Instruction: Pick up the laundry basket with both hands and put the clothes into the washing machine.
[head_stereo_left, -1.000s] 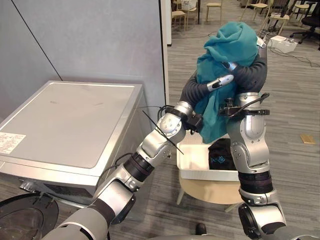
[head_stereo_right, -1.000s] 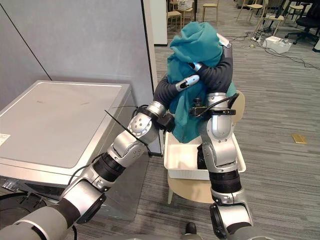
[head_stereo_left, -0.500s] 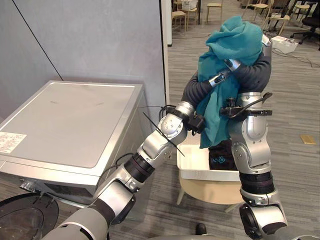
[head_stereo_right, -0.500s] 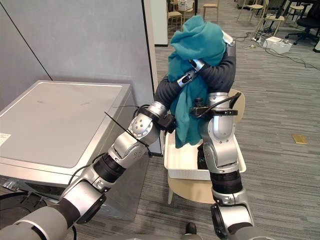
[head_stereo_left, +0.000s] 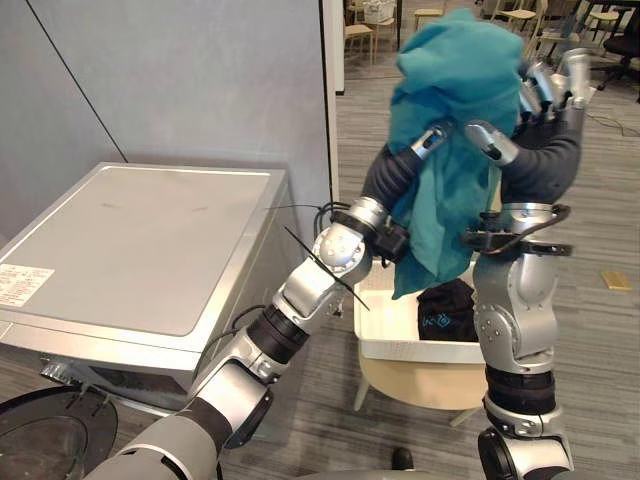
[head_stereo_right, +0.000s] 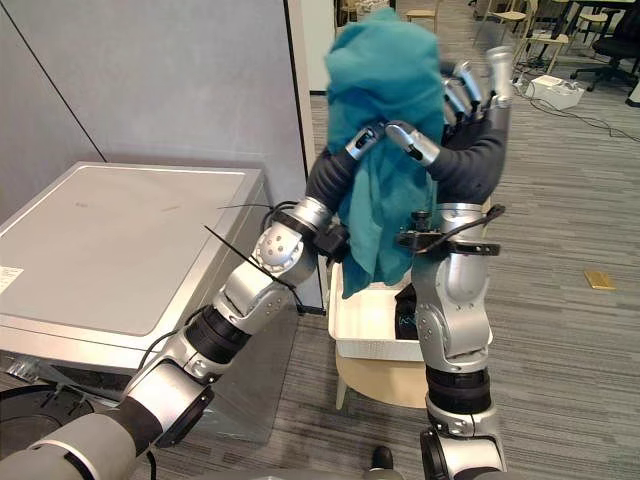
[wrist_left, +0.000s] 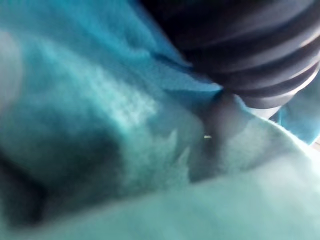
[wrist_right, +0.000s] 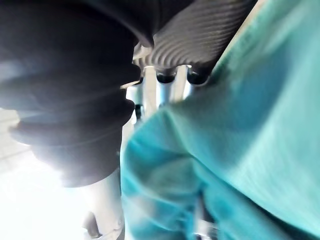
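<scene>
A teal cloth (head_stereo_left: 455, 80) hangs high above the white laundry basket (head_stereo_left: 400, 340), bunched over my left hand (head_stereo_left: 430, 142). That hand's thumb presses into the folds, and cloth (wrist_left: 100, 125) wraps it in the left wrist view. My right hand (head_stereo_left: 555, 85) stands open just right of the bundle, fingers (wrist_right: 165, 90) straight and pointing up, thumb beside the cloth. A dark garment (head_stereo_left: 445, 310) lies in the basket. The washing machine (head_stereo_left: 150, 250) stands at the left, its round door (head_stereo_left: 50, 435) swung open at the lower left.
The basket rests on a wooden chair (head_stereo_left: 420, 385). A grey partition wall (head_stereo_left: 200, 80) rises behind the machine. Chairs (head_stereo_left: 430, 15) and cables stand far back on the wooden floor.
My left hand has closed further on the teal cloth. My right hand has uncurled and come off the bundle to its right, while the left stays buried in it.
</scene>
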